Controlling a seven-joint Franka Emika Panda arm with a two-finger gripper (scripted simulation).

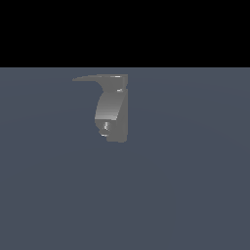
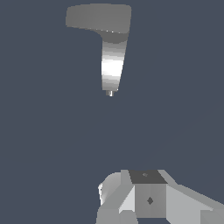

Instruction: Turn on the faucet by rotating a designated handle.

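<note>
Setting: bare simulated test space; flat slate-blue ground [image 1: 195, 195], black void above, a lone grey faucet [image 1: 113, 110] stood there.

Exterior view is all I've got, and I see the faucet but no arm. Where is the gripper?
Observer: The wrist view shows the gripper clearly apart from the faucet, touching nothing.
Operator: Is it open?
Observer: Cannot tell; only blocky grey and white parts of it show at the picture's edge.
Operator: Which part of the faucet is nearest it?
Observer: The narrow end of the faucet's curved body, with its small metal tip. The handle is at the far end.
</note>
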